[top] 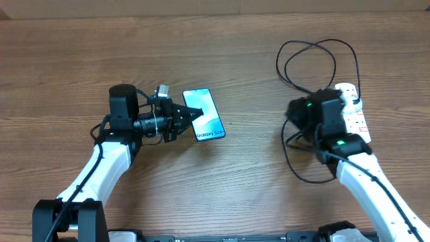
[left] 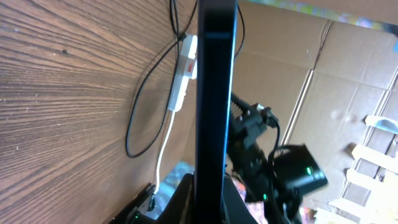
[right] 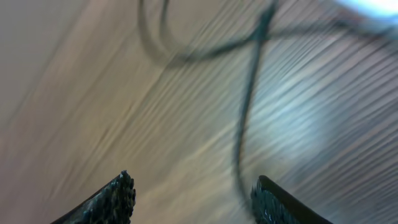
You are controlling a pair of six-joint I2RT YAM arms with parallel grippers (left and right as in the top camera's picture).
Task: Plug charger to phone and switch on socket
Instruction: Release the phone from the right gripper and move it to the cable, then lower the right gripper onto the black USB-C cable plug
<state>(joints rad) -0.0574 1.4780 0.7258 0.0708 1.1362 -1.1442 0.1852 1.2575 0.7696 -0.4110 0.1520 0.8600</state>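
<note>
The left end effector (top: 190, 119) is clenched on the slim blue-to-white smartphone (top: 205, 115), pinching it across front and back at its left edge, likely to steady it for plugging. The phone is held well above the brown wooden surface (top: 255, 188), not resting on it. Bare wood lies open between phone and right arm. The right end effector (right: 193, 186) is released, its fingers well above the thin black charger cable (right: 249, 109), just beside the white power strip (top: 356, 115).

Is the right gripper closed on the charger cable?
No: the right wrist view shows the right gripper open above the table, fingers wide apart, the charger cable lying free below.
</note>
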